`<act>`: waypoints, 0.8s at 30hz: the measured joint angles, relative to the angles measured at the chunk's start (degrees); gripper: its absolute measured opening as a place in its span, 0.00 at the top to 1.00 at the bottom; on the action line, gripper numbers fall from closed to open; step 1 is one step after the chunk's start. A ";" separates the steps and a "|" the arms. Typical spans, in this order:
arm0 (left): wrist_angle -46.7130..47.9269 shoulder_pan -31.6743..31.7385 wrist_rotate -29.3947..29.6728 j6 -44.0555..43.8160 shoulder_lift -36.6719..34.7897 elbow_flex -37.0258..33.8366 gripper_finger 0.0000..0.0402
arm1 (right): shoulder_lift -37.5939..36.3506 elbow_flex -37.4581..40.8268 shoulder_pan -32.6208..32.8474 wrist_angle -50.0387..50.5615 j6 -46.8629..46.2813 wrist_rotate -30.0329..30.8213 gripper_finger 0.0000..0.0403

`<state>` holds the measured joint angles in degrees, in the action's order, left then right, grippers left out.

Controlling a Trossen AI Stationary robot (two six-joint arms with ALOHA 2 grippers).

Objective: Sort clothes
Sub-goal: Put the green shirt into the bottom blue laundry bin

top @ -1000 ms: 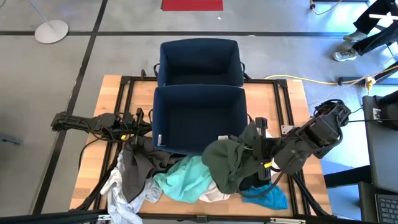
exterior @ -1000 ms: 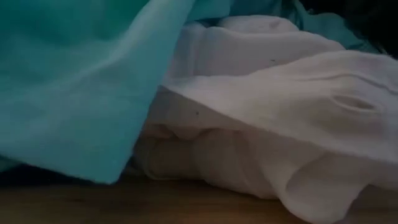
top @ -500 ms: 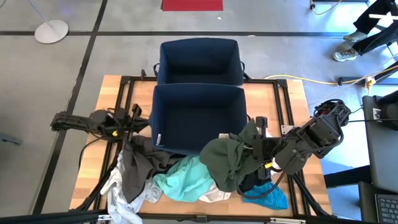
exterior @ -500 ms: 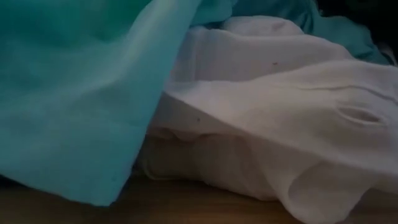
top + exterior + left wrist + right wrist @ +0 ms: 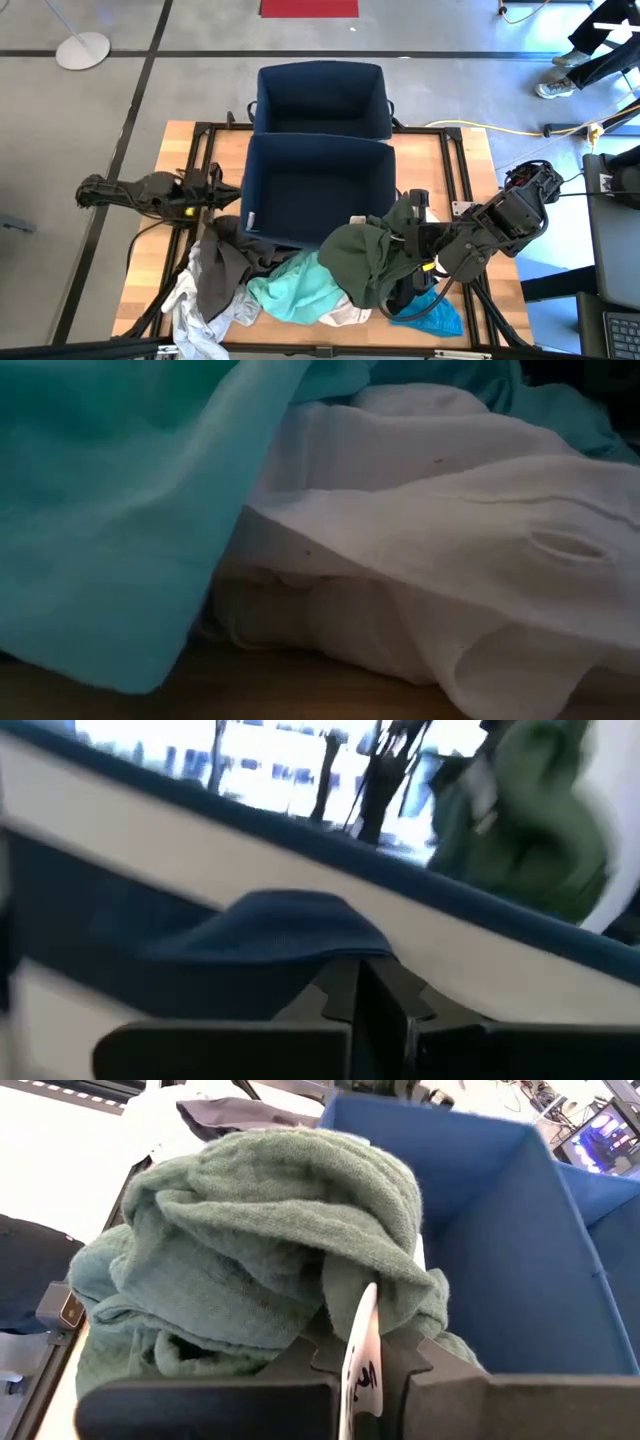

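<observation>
High view, catalogued left to right. Left gripper point(image 5: 213, 194): fingers pressed together, holding nothing, moving beside the near bin's left wall; we judge it clear of the work. Dark grey garment point(image 5: 218, 280) and white garment point(image 5: 190, 322): heaped at the table's front left, unsorted. Turquoise garment point(image 5: 300, 293): lying mid-pile, draped over white cloth. Near navy bin point(image 5: 320, 190) and far navy bin point(image 5: 320, 100): both apparently empty. Dark green garment point(image 5: 365, 258): pinched by our right gripper point(image 5: 412, 243), bunched and raised at the near bin's front right corner, we judge for dropping in. Teal-blue garment point(image 5: 435, 318): beneath that arm.
</observation>
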<state>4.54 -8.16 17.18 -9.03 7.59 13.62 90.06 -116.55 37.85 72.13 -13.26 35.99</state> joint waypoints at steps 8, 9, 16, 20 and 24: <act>15.81 0.02 2.17 -5.06 0.96 5.46 0.99 | 0.04 0.00 0.00 0.12 -0.24 -0.55 0.95; 16.65 0.02 2.45 -5.22 1.24 7.07 0.99 | 0.04 0.00 0.00 0.14 -0.27 -0.55 0.95; 27.60 0.07 3.73 -3.82 2.96 22.23 0.99 | 0.04 0.04 0.00 0.22 -0.37 -0.59 0.95; 23.17 0.07 3.17 -0.63 5.03 27.00 0.99 | 0.04 0.04 0.00 0.27 -0.33 -0.57 0.95; 10.88 0.00 -3.58 6.30 10.44 27.31 0.97 | 0.04 0.04 0.00 0.25 0.22 -0.52 0.95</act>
<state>15.42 -8.16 13.60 -2.73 18.03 40.93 90.11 -116.51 37.85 72.38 -13.04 35.46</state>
